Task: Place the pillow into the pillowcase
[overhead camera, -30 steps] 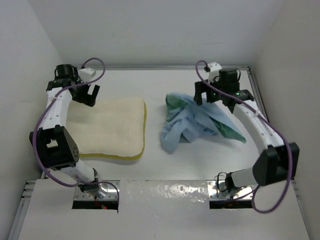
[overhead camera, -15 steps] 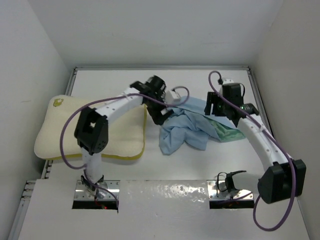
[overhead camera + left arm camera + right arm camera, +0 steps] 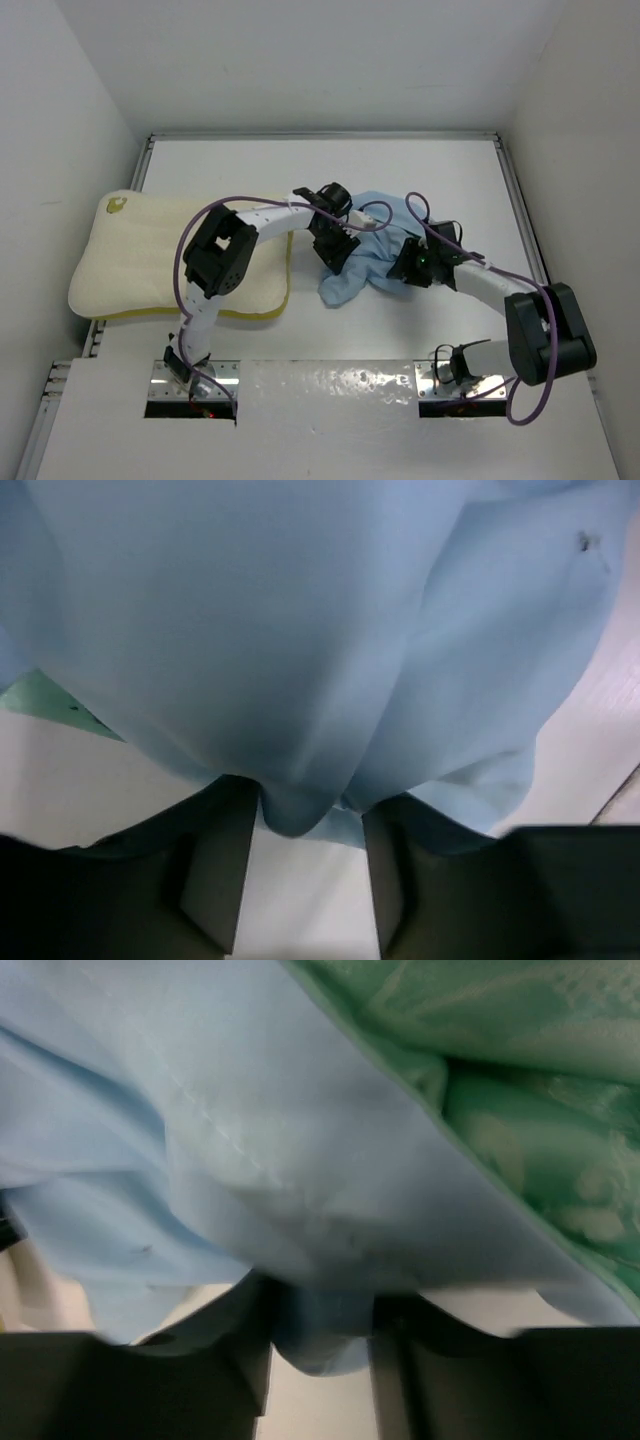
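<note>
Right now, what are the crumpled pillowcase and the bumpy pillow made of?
The pillowcase looks like thin, smooth woven cloth: it crumples in soft folds, with a stitched seam. The pillow is perhaps foam under a cream textured cover, maybe knit: thick, holding its shape.

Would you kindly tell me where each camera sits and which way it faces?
Top external: high behind the robot, looking down on pillow, pillowcase and both arms.
Left wrist: on the left gripper, facing blue pillowcase cloth between its fingers.
Right wrist: on the right gripper, facing blue and green cloth between its fingers.
Shared: the pillowcase.
</note>
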You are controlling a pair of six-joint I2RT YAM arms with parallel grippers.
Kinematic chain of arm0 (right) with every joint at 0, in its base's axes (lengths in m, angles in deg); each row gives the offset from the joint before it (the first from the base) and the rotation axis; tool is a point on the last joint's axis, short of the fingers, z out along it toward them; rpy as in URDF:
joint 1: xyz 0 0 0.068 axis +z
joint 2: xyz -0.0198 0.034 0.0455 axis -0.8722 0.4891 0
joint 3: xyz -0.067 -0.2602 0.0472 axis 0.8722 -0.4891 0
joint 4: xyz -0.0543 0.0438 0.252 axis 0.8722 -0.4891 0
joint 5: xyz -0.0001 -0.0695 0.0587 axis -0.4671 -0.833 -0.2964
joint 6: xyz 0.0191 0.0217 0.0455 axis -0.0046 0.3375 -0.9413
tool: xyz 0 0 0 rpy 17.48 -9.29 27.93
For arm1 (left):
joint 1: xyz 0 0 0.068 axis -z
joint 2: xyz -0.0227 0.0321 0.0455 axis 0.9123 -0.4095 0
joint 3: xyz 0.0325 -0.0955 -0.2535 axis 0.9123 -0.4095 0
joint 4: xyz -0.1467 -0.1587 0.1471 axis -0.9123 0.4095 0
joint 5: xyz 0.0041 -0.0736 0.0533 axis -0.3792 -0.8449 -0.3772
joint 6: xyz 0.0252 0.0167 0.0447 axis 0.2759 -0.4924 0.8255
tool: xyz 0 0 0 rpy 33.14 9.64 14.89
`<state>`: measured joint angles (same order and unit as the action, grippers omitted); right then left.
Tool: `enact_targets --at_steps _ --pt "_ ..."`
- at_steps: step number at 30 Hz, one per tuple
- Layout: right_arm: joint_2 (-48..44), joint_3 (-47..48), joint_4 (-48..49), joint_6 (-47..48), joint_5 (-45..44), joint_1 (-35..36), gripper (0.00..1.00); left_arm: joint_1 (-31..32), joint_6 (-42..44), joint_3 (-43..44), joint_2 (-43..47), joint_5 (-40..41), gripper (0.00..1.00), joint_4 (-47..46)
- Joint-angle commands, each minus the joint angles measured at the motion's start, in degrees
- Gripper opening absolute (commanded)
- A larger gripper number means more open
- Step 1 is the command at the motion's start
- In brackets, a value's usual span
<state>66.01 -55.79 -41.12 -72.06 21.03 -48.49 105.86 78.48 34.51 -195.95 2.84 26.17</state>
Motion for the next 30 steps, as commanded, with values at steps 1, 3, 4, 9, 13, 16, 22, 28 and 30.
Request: enact_targets --at_steps 1,3,4,9,13,16,22,28,30 --pt "2.69 1.96 9.92 -3.58 1.89 0.52 0.35 -0.39 -1.27 0.1 -0.68 1.26 0.15 -1.23" --pt "3.05 4.5 9.58 -2.71 1.9 0.43 0.0 -0.92 -1.01 1.15 -0.24 2.06 0.04 -0.61" --pt "2.79 6.25 8.62 -1.66 -0.72 0.25 0.0 -2.14 -1.27 2.28 0.11 3.36 0.0 -0.35" --pt "10.3 42.31 -6.74 11.33 -7.16 -5.61 0.0 -13.45 -6.88 28.69 -0.75 21.64 0.0 -2.72" --pt "25.32 90.11 -23.97 17.85 -8.03 -8.98 0.0 -18.67 -7.0 50.63 0.09 29.03 0.0 -13.63" --pt "27.06 109.79 -24.56 21.11 -11.02 -8.98 0.0 -18.06 -1.19 38.45 11.95 30.8 0.0 -28.42" --pt "6.06 65.85 -4.25 19.98 -7.6 -8.89 0.0 -17.36 4.78 30.65 15.48 22.21 0.0 -20.83" --pt "-5.02 43.23 -13.42 22.17 -1.71 -8.89 0.01 -16.3 10.23 9.22 22.25 15.25 0.0 -11.17" --pt "-8.8 35.67 -19.3 21.12 -1.97 -8.98 0.17 -13.94 15.94 0.68 25.5 14.8 0.04 -6.34"
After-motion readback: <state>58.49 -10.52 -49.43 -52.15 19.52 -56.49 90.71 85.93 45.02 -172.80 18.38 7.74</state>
